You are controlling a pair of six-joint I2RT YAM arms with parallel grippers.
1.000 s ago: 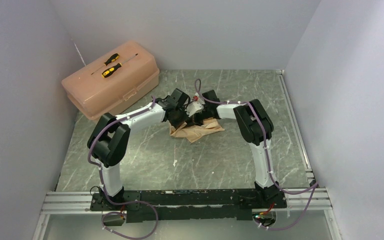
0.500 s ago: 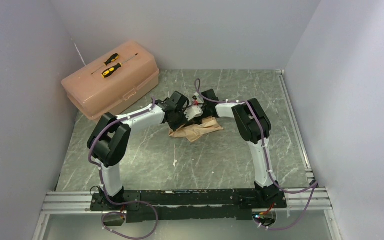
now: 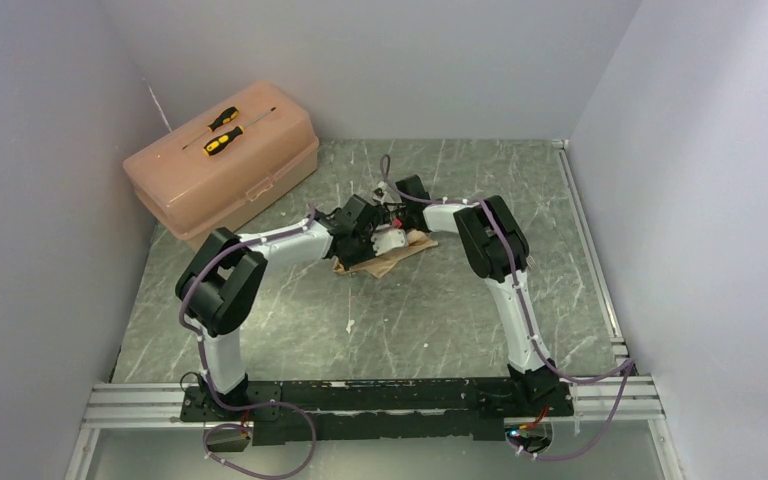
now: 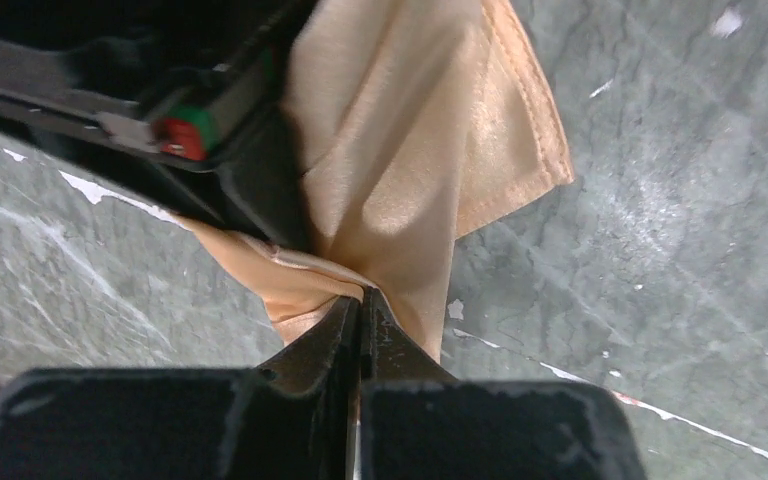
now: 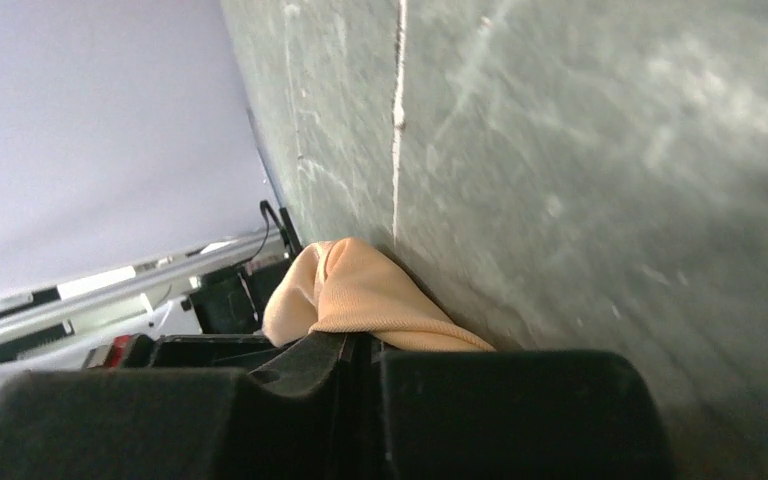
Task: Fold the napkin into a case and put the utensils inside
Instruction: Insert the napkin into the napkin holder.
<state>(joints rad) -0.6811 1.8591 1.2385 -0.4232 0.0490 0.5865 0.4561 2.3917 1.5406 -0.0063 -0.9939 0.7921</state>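
Left gripper point(image 4: 362, 300): jaws pressed together at the tips, pinching a fold of the napkin point(image 4: 430, 150)
Right gripper point(image 5: 360, 345): jaws closed, with a hemmed edge of the napkin bulging out just above the tips
Napkin, material: shiny peach-tan satin with a stitched hem along the edge; soft, creased, with shaded folds
Napkin, form: a bunched, loosely folded bundle; one hemmed corner lies flat, and the rest rises in a ridge toward the left pinch point
Napkin, position: on the table point(image 3: 440, 300), at mid-depth and slightly left of centre, between the two wrists and largely covered by them in the top view
Arms: both reach inward from the rail point(image 3: 380, 405) at the near edge, their wrists meeting over the napkin
Table surface: grey-green marbled stone pattern with pale veins and small white specks
Toolbox point(image 3: 220, 170): rigid pink plastic, lid shut, at the far left corner, well apart from the napkin
Screwdrivers point(image 3: 222, 130): two, with yellow-and-black handles, lying on the toolbox lid
Walls point(image 3: 360, 60): plain pale grey panels enclosing the left, far and right sides
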